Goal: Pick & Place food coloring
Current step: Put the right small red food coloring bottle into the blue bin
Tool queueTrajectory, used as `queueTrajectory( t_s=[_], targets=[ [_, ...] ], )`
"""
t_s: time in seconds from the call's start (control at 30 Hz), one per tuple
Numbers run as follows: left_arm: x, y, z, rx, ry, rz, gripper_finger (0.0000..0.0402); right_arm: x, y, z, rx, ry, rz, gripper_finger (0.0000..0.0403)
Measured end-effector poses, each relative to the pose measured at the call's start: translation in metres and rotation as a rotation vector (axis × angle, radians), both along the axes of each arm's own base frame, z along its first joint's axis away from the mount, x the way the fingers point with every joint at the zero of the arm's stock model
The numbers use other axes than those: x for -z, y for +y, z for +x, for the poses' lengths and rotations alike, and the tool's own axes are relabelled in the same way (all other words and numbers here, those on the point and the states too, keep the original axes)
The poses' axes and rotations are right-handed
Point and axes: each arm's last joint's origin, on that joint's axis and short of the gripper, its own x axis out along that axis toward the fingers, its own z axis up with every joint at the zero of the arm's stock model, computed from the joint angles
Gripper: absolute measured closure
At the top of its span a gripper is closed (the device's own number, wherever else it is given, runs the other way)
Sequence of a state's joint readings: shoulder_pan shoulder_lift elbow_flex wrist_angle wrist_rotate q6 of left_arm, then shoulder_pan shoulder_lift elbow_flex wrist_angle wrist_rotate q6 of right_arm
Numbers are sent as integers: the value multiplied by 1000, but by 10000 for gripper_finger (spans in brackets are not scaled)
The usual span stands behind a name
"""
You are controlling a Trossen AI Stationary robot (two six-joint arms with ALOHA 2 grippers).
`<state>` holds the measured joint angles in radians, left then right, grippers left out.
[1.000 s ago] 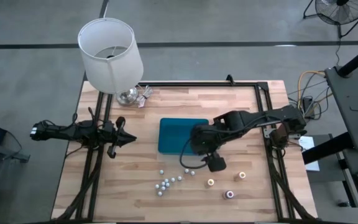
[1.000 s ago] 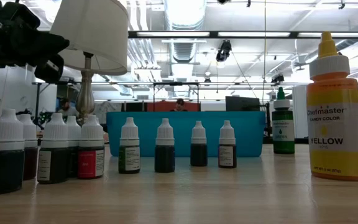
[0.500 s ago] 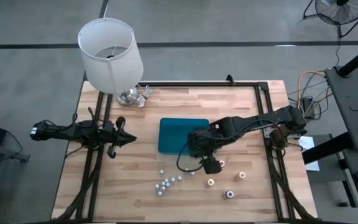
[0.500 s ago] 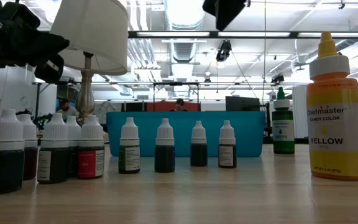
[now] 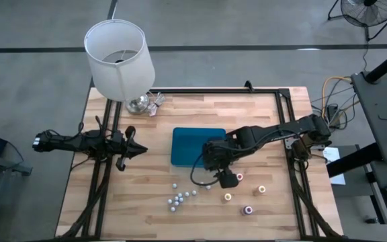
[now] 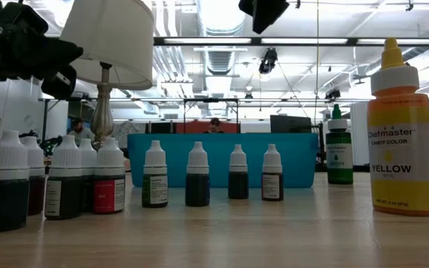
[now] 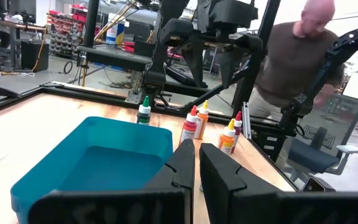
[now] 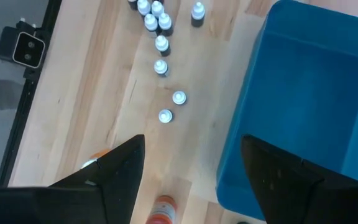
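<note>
My right gripper (image 8: pixel 188 165) hangs spread wide and empty above the food coloring (image 5: pixel 183 197), small bottles clustered near the table's (image 5: pixel 146 202) front edge beside the blue tray (image 5: pixel 187 144). My left gripper (image 5: pixel 134 150) waits clenched at the left edge.

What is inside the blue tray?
Nothing shows inside the blue tray: its floor looks bare in both wrist views. From above, the open right gripper and its arm cover one corner.
</note>
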<state>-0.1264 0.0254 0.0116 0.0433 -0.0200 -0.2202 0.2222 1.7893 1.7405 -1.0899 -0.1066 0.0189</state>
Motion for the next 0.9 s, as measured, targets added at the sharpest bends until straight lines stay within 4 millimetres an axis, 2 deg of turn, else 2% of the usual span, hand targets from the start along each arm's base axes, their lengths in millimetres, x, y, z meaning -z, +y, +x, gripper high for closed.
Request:
queueTrajectory(
  t_s=[0.33, 0.9],
  targets=[
    [0, 0, 0, 0, 0, 0, 402, 1, 0, 0, -6, -3, -3, 143],
    [0, 0, 0, 0, 0, 0, 402, 23, 1, 4, -23, -4, -11, 141]
  ],
)
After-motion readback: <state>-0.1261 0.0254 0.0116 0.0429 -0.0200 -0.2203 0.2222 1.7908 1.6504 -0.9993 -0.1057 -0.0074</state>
